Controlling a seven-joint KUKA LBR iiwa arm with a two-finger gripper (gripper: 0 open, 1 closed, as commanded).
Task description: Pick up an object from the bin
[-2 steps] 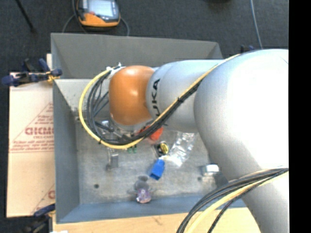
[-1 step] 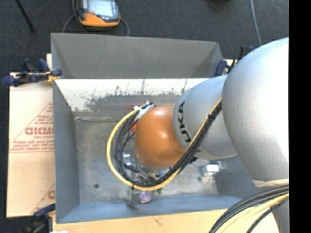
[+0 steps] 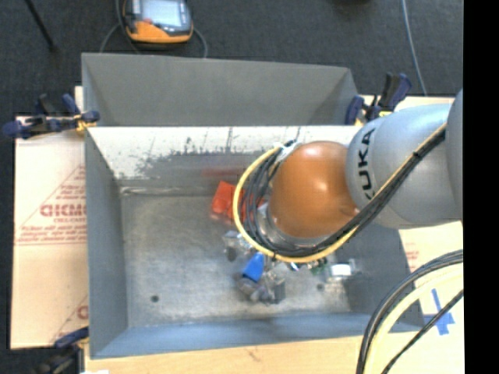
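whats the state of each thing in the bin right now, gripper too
gripper: down at the small heap near the bin's front wall; a hold on anything cannot be told
blue piece: lying in that heap, right beside the gripper
orange block: lying apart toward the back wall, partly hidden by the arm
white piece: lying on the floor, to the heap's right
bin: upright, floor mostly bare on the left

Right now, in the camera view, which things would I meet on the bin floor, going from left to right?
Across the bin floor: orange block → small blue piece → small white piece. The grey bits around the blue piece overlap it, so I leave them out.
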